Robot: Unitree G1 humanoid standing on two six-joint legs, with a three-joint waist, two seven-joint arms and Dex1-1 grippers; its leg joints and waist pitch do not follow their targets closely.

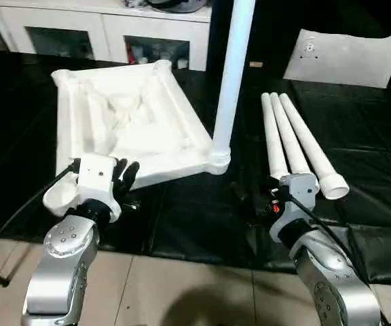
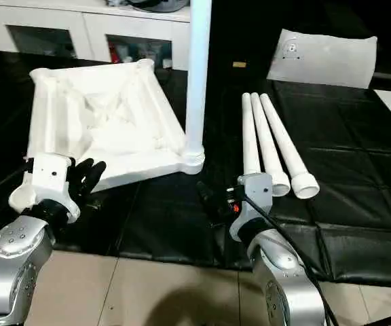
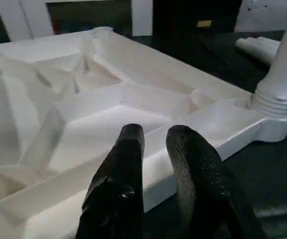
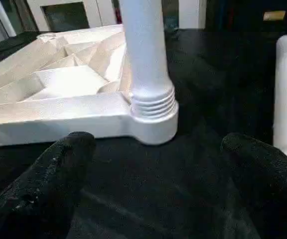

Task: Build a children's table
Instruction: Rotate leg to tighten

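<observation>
**One leg standing in the upturned top**

The top (image 1: pixel 124 122) lies underside up on the black bench (image 1: pixel 195 217), a leg (image 1: pixel 233 75) upright in its corner socket. Three legs (image 1: pixel 297 142) lie beside. Left gripper (image 3: pixel 153 144): jaws nearly closed, empty, at the top's near edge. Right gripper (image 4: pixel 158 164): jaws wide apart, empty.

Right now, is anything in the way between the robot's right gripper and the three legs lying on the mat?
Nothing visible is. The open right gripper sits just in front of the near ends of the three loose legs, with bare black mat between them. The upright leg in the tabletop corner stands off to its left.
</observation>
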